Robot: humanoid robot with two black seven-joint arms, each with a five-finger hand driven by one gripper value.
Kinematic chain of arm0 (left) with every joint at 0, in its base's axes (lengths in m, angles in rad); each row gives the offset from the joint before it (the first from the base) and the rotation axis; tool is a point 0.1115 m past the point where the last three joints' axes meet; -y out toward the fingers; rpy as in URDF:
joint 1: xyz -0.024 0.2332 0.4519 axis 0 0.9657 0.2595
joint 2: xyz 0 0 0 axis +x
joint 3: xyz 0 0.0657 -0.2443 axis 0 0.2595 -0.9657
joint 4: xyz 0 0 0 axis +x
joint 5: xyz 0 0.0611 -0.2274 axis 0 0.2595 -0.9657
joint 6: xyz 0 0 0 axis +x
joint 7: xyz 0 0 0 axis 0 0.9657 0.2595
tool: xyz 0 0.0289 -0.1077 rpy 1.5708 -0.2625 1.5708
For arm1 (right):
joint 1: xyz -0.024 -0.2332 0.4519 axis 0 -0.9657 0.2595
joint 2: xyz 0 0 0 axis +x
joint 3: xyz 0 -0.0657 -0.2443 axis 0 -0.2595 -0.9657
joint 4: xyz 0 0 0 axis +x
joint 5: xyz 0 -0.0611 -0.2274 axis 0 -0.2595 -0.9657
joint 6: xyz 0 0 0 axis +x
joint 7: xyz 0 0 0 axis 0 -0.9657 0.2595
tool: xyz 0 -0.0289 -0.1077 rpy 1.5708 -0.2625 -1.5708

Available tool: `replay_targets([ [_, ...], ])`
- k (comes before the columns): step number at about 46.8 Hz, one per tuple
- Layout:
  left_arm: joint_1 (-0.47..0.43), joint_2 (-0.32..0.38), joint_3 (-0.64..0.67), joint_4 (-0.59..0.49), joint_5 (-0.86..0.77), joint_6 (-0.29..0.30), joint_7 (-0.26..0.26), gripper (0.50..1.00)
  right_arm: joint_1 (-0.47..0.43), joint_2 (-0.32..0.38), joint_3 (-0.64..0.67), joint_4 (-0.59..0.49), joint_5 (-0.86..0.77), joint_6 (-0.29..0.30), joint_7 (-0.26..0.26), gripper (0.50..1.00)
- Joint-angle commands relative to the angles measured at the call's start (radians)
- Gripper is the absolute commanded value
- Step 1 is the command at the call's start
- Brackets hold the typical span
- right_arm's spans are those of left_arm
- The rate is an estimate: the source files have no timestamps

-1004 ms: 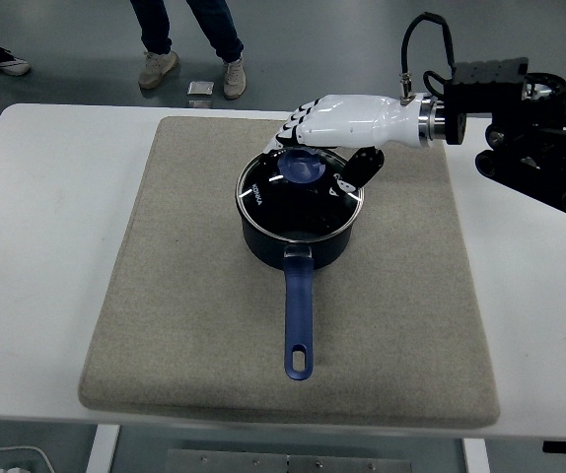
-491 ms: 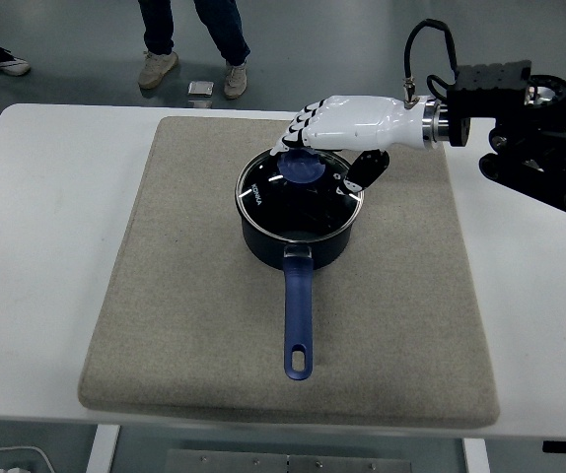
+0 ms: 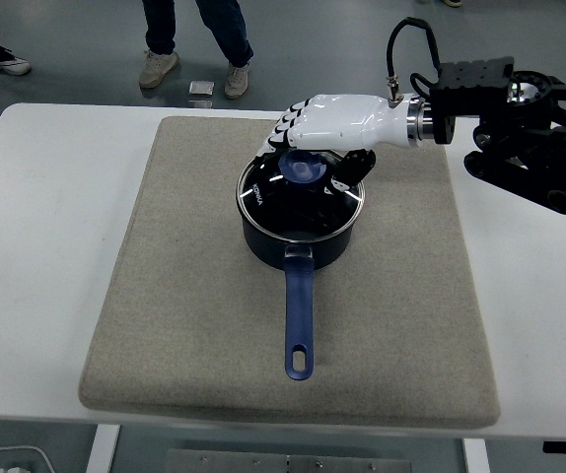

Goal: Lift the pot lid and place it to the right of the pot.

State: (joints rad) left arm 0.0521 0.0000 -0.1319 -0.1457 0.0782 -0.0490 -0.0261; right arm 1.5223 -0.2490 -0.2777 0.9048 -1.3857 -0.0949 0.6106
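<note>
1. Since the earlier frames the right hand (image 3: 313, 133) has slid a little further left over the pot, and its dark thumb has shifted slightly left with it, still over the lid's right rim; pot, lid and mat have not shifted.
2. The hand, white-shelled with black joints, hangs palm-down over the far half of the glass lid (image 3: 301, 195). Its fingers (image 3: 281, 129) curl down on the far-left side of the blue knob (image 3: 303, 168), the thumb on the near-right side. The fingers are narrowed around the knob, but whether they truly pinch it cannot be told.
3. The lid is seated flat on the dark blue saucepan (image 3: 298, 235), directly under the hand, its metal rim level with the pot's rim all round.
4. The saucepan's inside looks dark through the glass; any contents cannot be made out.
5. The pot's long blue handle (image 3: 299, 317) runs from below the hand toward the near table edge, with a hanging hole at its end.
6. The pot stands on a beige mat (image 3: 175, 296), which lies on the white table (image 3: 36, 246).
7. The far edge of the lid and part of the knob are covered by the palm.
8. White print on the lid's left rim is too small to read.
9. Beyond the hand, at the top edge, a person's legs and shoes (image 3: 155, 67) stand on the floor, cut off above the knees.
</note>
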Motion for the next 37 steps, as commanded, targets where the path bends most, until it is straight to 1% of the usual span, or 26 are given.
replay_targets([
  [1,0.0,0.0,0.0,0.0,0.0,0.0,0.0,1.0,-0.001,0.0,0.0,0.0,0.001,0.0,0.0,0.881],
  [12,0.0,0.0,0.0,0.0,0.0,0.0,0.0,1.0,-0.008,-0.001,-0.001,-0.029,-0.001,0.0,0.0,0.881],
  [37,0.0,0.0,0.0,0.0,0.0,0.0,0.0,1.0,-0.01,0.007,-0.014,-0.027,-0.001,0.0,0.0,0.879],
])
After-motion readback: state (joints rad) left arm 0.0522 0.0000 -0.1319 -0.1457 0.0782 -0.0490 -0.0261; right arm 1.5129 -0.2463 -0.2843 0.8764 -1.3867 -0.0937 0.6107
